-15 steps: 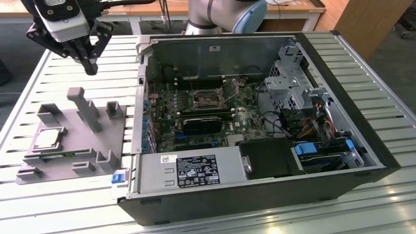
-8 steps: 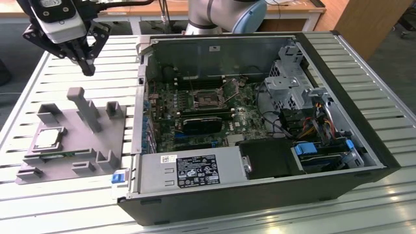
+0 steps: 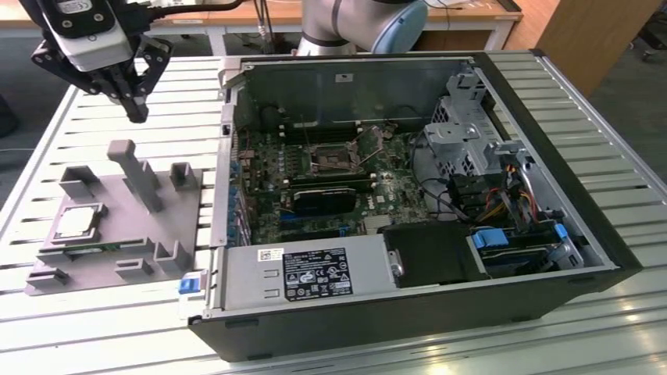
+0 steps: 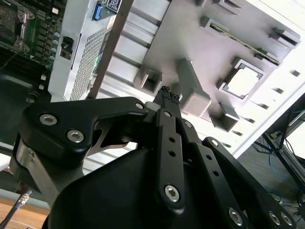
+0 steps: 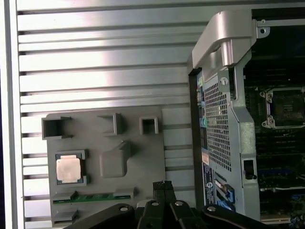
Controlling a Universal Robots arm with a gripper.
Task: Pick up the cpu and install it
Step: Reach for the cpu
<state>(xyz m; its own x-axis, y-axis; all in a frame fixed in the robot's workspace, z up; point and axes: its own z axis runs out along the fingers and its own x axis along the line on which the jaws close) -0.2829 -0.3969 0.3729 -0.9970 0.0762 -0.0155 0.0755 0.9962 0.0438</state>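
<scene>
The cpu (image 3: 78, 223) is a small silver square lying flat in a recess of the grey fixture plate (image 3: 105, 262), toward the exterior view's left. Both wrist views show the cpu (image 5: 69, 168) (image 4: 243, 81) seated there. My gripper (image 3: 136, 114) hangs high above the slatted table, beyond the fixture and well apart from the chip. Its fingertips (image 5: 164, 186) are pressed together and shut on nothing. The motherboard socket (image 3: 333, 160) sits inside the open computer case, its frame raised.
The open computer case (image 3: 417, 195) lies on its side on the exterior view's right, with drive cages and cables (image 3: 501, 187) inside. Tall grey posts (image 3: 136, 176) rise from the fixture plate. A memory stick (image 5: 93, 196) lies along the plate's edge.
</scene>
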